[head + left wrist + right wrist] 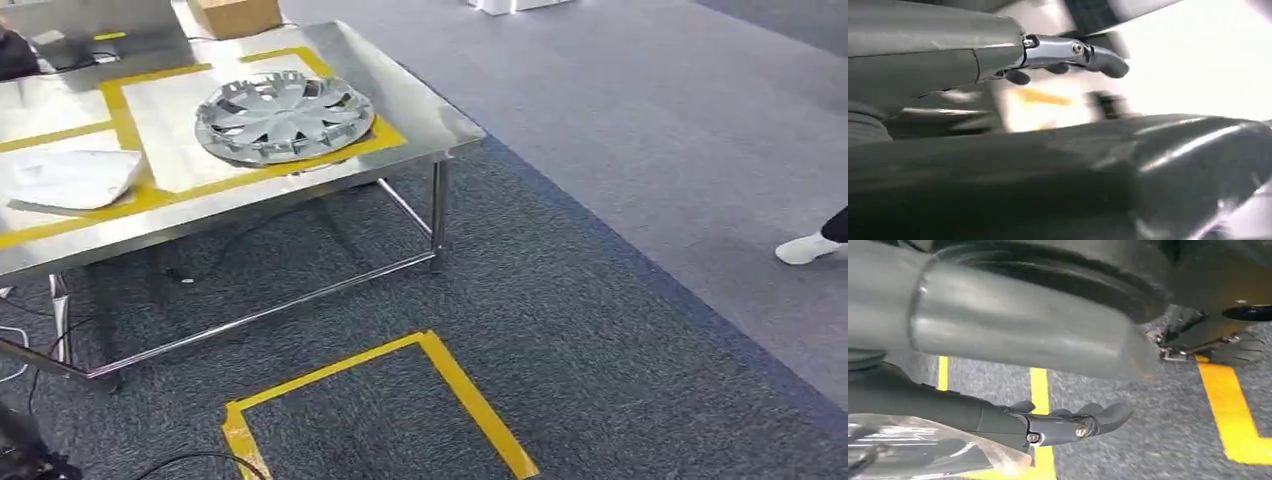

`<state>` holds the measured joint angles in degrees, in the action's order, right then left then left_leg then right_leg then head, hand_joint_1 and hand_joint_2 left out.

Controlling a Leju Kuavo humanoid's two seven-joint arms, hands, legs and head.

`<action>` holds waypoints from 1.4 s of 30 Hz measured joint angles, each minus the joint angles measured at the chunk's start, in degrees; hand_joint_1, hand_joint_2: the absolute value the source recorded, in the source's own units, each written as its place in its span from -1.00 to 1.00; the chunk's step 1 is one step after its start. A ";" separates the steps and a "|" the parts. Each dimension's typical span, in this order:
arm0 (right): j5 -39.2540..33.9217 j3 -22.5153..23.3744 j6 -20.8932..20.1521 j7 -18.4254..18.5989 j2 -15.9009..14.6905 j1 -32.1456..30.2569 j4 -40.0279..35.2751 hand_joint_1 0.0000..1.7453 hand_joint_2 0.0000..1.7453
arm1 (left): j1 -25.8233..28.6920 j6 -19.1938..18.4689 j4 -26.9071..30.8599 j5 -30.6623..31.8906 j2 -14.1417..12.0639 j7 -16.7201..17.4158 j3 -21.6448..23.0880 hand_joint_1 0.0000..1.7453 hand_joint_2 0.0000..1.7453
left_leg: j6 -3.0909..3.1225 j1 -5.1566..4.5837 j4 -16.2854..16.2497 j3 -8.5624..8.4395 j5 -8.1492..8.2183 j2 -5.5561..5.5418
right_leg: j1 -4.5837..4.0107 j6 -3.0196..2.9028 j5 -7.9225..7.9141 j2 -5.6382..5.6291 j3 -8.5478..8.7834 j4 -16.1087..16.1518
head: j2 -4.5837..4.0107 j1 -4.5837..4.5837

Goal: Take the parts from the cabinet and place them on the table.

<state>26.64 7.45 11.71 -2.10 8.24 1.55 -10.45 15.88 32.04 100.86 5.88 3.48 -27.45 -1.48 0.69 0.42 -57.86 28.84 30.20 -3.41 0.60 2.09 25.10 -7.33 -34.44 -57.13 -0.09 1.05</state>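
On the steel table (420, 105), inside a rectangle of yellow tape (125, 110), a silver hubcap (283, 114) lies flat with its spokes up, near the table's right end. To its left, in the next taped field, a white curved part (68, 178) rests on the tabletop, well apart from the hubcap. A cardboard box (235, 14) stands at the table's far edge, beyond the hubcap.

In the left wrist view the left hand (1068, 55) reaches out with fingers extended and slightly curled, nothing between them; a broad dark surface fills the foreground and the background is too blurred to read. In the right wrist view the right hand (1063, 422) likewise shows fingers stretched forward with nothing in them, above grey carpet (1158, 410) crossed by yellow tape lines. A clear, shiny plastic piece (923, 450) shows behind the hand's wrist part; whether it touches the hand cannot be told.

On the floor in front of the table, a yellow tape square (450, 385) marks the dark carpet. Black cables (190, 265) trail under the table. At the right edge of the head view, a person's white shoe (806, 248) stands on the lighter carpet.
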 joint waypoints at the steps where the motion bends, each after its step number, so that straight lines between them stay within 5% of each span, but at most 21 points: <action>1: -0.04 0.28 -0.15 0.09 0.00 -0.19 0.02 -1.00 -1.00 | -0.67 -1.55 -3.43 0.57 0.98 1.31 -2.40 -1.00 -1.00 | 0.51 0.29 0.48 -0.06 -0.49 0.65 | -0.03 0.38 -0.24 -0.55 -0.44 0.02 | 0.00 -0.04; 3: 0.19 0.65 -0.46 0.59 0.00 -0.33 0.04 -1.00 -1.00 | -3.05 -5.84 -14.37 0.26 2.57 4.26 -8.37 -1.00 -1.00 | 1.29 0.38 0.80 0.26 -1.15 2.33 | -0.26 0.61 2.89 4.99 -2.37 -3.56 | 0.00 0.52; 5: 0.50 0.81 -0.66 1.05 0.00 0.08 0.04 -1.00 -1.00 | -5.08 -6.77 -26.44 2.37 2.88 4.70 -14.18 -1.00 -1.00 | 1.41 0.21 0.78 0.79 -1.35 4.42 | -0.20 1.00 7.57 6.66 -6.31 -12.45 | 0.00 0.50; 7: 1.16 0.83 -1.05 1.66 0.00 0.10 0.04 -1.00 -1.00 | -8.73 -8.14 -43.51 4.85 2.38 6.88 -19.17 -1.00 -1.00 | 1.34 0.11 0.73 1.15 -1.51 6.13 | -0.06 1.22 9.13 7.01 -7.98 -17.57 | 0.00 0.50; 10: 1.90 0.85 -1.22 2.58 -0.09 -0.04 0.04 -1.00 -1.00 | -11.30 -8.39 -62.58 8.36 2.47 11.59 -24.12 -1.00 -1.00 | 1.25 0.08 0.73 1.12 -1.50 8.71 | -0.12 0.79 4.05 8.30 -0.40 -6.43 | 0.00 0.55; 12: 2.51 0.85 -1.25 3.45 -0.11 0.47 0.02 -1.00 -1.00 | -12.47 -10.40 -70.16 11.94 2.88 18.19 -24.34 -1.00 -1.00 | 0.78 -0.42 0.50 1.18 -1.35 9.63 | -0.93 0.07 3.68 12.51 3.77 0.89 | 0.00 0.59; 16: 3.34 0.87 -1.25 4.83 -0.17 0.42 0.02 -1.00 -1.00 | -14.59 -15.95 -79.59 14.25 4.41 30.12 -24.40 -1.00 -1.00 | -0.34 -0.37 0.62 0.81 -1.49 11.63 | -0.91 -1.38 2.93 10.02 3.02 0.92 | 0.00 0.61; 19: 3.65 0.89 -1.25 5.22 -0.17 0.57 0.02 -1.00 -1.00 | -15.03 -15.80 -83.16 14.91 5.39 32.06 -24.40 -1.00 -1.00 | -1.23 0.17 -6.27 3.37 3.81 4.74 | -0.45 -2.47 2.05 8.41 3.48 1.28 | 0.00 0.37; 21: 3.85 0.89 -1.24 5.40 -0.18 0.80 0.02 -1.00 -1.00 | -14.94 -15.45 -84.74 15.99 5.50 32.58 -24.38 -1.00 -1.00 | -1.35 0.18 -15.13 7.03 7.68 4.11 | -0.59 -2.75 1.83 6.71 3.12 1.22 | 0.00 0.35; 22: 3.89 0.89 -1.18 5.51 -0.17 0.74 0.02 -1.00 -1.00 | -14.93 -15.34 -85.21 16.61 5.48 32.58 -24.38 -1.00 -1.00 | -1.34 0.17 -17.11 7.89 7.88 4.03 | -0.60 -2.68 1.74 5.82 2.99 1.11 | 0.00 0.37; 25: 4.04 1.02 -0.98 5.73 -0.22 0.49 0.02 -1.00 -1.00 | -15.23 -14.75 -86.08 17.75 5.29 30.97 -24.27 -1.00 -1.00 | -0.99 0.21 -8.22 3.78 1.39 3.39 | -0.58 -2.55 1.66 3.27 2.80 0.51 | 0.00 0.37; 26: 4.11 1.20 -0.94 5.90 -0.22 0.52 0.02 -1.00 -1.00 | -15.32 -14.77 -86.30 17.99 5.15 30.38 -24.29 -1.00 -1.00 | -0.72 0.25 -3.14 1.50 -1.00 1.40 | -0.55 -2.39 1.63 2.50 2.67 0.29 | 0.00 0.35; 27: 4.15 1.33 -0.83 5.99 -0.20 0.58 0.02 -1.00 -1.00 | -15.44 -14.77 -86.54 18.01 5.00 30.14 -24.29 -1.00 -1.00 | -0.29 0.39 -1.04 0.65 -0.54 -1.73 | -0.64 -2.09 1.65 1.94 2.37 -0.02 | 0.00 0.46; 31: 4.24 1.81 -0.79 6.23 -0.22 0.41 0.02 -1.00 -1.00 | -15.86 -14.75 -86.93 18.01 4.76 29.61 -24.27 -1.00 -1.00 | 0.29 0.14 0.05 0.66 -0.83 0.17 | -0.16 -0.21 0.91 -0.80 0.40 -0.14 | 0.00 0.46; 32: 4.24 1.86 -0.72 6.40 -0.31 0.29 0.02 -1.00 -1.00 | -15.99 -14.77 -86.98 18.34 4.91 29.35 -24.21 -1.00 -1.00 | 0.69 0.62 0.67 0.60 -1.36 1.32 | -0.04 -0.09 1.16 -0.44 0.09 -0.62 | 0.00 0.39; 34: 4.31 1.92 -0.42 6.73 -0.33 0.40 0.02 -1.00 -1.00 | -16.12 -15.01 -87.15 19.75 4.89 28.52 -23.84 -1.00 -1.00 | 1.17 0.52 0.87 0.80 -1.54 2.58 | -0.37 0.34 4.87 5.00 -2.60 -5.67 | 0.00 1.16; 37: 4.28 2.23 -0.28 7.10 -0.33 0.58 0.02 -1.00 -1.00 | -16.00 -15.32 -87.54 21.11 4.83 27.65 -23.03 -1.00 -1.00 | 1.15 0.36 0.83 1.06 -1.52 5.55 | 0.07 1.05 9.66 6.88 -7.79 -17.55 | 0.00 1.12; 38: 4.28 2.27 -0.26 7.17 -0.33 0.48 0.02 -1.00 -1.00 | -16.05 -15.40 -87.59 21.11 4.83 27.53 -22.92 -1.00 -1.00 | 1.12 0.37 0.83 1.02 -1.49 6.41 | 0.27 1.21 8.88 7.07 -7.38 -17.35 | 0.00 1.07; 40: 4.28 2.32 -0.24 7.23 -0.35 0.30 0.02 -1.00 -1.00 | -16.25 -15.45 -87.70 21.13 4.87 27.34 -22.46 -1.00 -1.00 | 0.87 0.48 0.81 0.89 -1.33 7.79 | 0.63 1.38 4.95 7.89 -2.87 -9.86 | 0.00 1.14; 41: 4.31 2.32 -0.20 7.32 -0.37 0.37 0.02 -1.00 -1.00 | -16.28 -15.36 -87.70 21.03 4.91 27.19 -22.35 -1.00 -1.00 | 0.56 0.55 0.79 0.56 -1.18 8.46 | 0.67 1.39 2.90 9.42 0.55 -4.16 | 0.00 1.13; 42: 4.35 2.32 -0.17 7.45 -0.35 0.59 0.00 -1.00 -1.00 | -16.29 -15.12 -87.70 20.81 4.89 27.05 -22.33 -1.00 -1.00 | 0.15 0.33 0.74 0.37 -1.02 8.96 | 0.52 1.44 3.10 12.67 2.55 -0.45 | 0.00 1.20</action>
<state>30.99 9.77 11.54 5.36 7.89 2.13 -10.45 -0.41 16.92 13.16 26.69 8.37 -0.39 -23.80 0.83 0.76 -57.12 29.20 29.18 5.55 1.11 3.53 28.20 5.33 -31.89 -57.58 -0.09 2.25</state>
